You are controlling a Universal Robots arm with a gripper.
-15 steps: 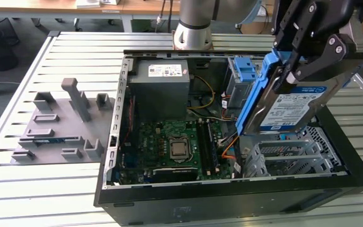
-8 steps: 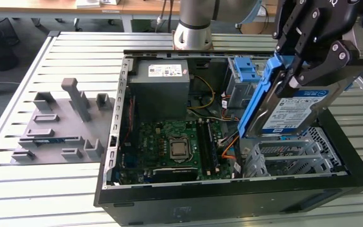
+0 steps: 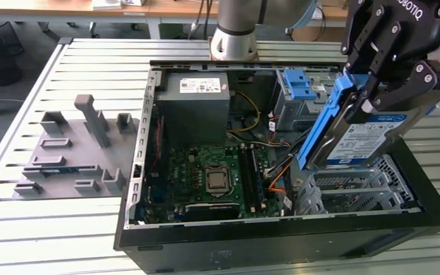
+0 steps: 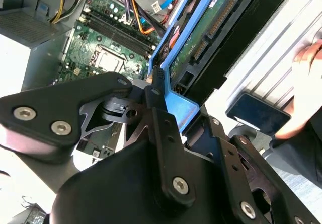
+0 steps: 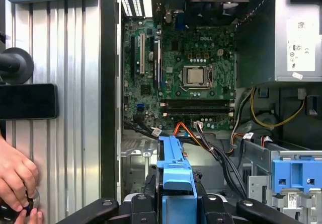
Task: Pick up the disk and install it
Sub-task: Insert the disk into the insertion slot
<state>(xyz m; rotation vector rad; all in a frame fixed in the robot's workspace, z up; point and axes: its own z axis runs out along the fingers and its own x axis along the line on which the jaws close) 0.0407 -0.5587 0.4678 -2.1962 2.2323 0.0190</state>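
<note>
Pick-up is complete and installation is in hand: the gripper (image 3: 384, 94), clamped on the tilted disk (image 3: 361, 140), holds it just above the cage (image 3: 350, 186) at the case's (image 3: 266, 240) 4 o'clock in the exterior view; seating requires squaring the disk to the cage.

An open black computer case (image 3: 281, 246) lies on its side on a slatted metal table (image 3: 67, 229). Inside the case, a green motherboard (image 3: 181, 172) covers the floor, with a processor socket (image 3: 217, 179) near its middle. A grey power supply (image 3: 197, 106) fills the case's far end. A metal drive cage (image 3: 357, 186) sits in the case's near corner on the exterior view's right, with cables (image 5: 221, 156) running beside it. Outside the case, on the exterior view's left, a grey fixture block (image 3: 75, 154) rests on the table.
</note>
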